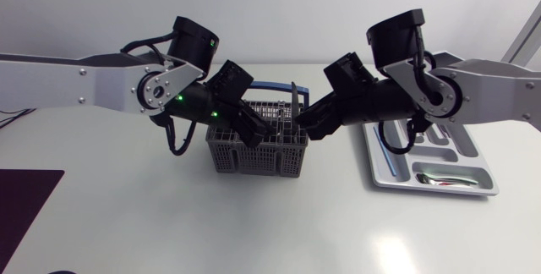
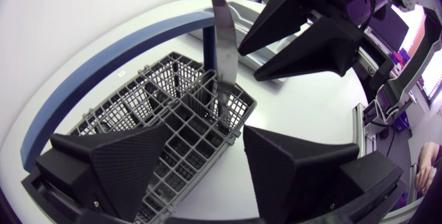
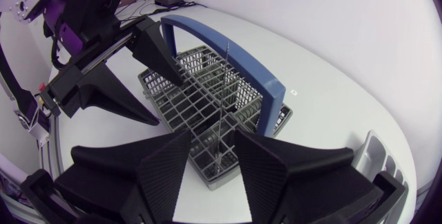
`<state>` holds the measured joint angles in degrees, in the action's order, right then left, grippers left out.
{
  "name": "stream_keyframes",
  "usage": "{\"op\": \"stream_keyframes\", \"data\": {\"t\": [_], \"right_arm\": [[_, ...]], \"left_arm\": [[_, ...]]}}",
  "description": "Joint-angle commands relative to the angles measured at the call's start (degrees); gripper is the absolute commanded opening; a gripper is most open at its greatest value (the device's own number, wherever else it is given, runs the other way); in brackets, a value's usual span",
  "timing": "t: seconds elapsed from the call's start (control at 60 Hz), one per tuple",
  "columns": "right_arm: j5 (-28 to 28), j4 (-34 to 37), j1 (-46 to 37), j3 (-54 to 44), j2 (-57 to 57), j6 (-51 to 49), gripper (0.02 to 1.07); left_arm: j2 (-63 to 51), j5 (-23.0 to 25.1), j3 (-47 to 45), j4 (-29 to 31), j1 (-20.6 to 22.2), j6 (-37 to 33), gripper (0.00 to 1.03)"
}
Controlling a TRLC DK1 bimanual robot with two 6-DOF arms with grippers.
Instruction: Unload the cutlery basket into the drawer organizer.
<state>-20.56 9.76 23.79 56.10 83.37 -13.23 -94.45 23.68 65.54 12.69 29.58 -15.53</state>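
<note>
The left fingers (image 2: 117,162), spread open, hang over the cutlery basket (image 1: 245,151) on the worktop (image 1: 270,223). The right fingers (image 3: 166,175), also apart, flank an upright knife (image 1: 293,101) in the basket's 4 o'clock corner without gripping it. The drawer organizer (image 1: 473,151) lies at 3 o'clock.

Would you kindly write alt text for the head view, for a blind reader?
Both arms meet over a grey cutlery basket mid-table, left gripper and right gripper either side of an upright knife; the drawer organizer lies to its right.
</note>
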Motion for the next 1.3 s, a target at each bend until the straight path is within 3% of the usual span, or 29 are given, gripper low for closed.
{"op": "stream_keyframes", "data": {"t": [0.0,0.567,1.0,1.283], "right_arm": [[0.3,-1.7,0.6,-0.4,1.8,1.5,0.51],[1.6,-5.5,0.8,-0.6,4.7,1.7,0.5],[3.9,-7.8,2.1,0.2,7.7,1.6,0.08],[5.1,-9.9,2.2,-2.4,5.6,1.9,0.08]], "left_arm": [[-0.3,0.3,-1.8,-1.5,0.5,1.2,0.95],[-4.1,0.3,-1.7,-5.5,1.8,1.8,0.95],[-4.8,0.2,-2.4,-7.3,1.6,2.2,0.95],[-5.9,-2.0,-2.5,-9.3,1.9,3.0,0.95]]}}
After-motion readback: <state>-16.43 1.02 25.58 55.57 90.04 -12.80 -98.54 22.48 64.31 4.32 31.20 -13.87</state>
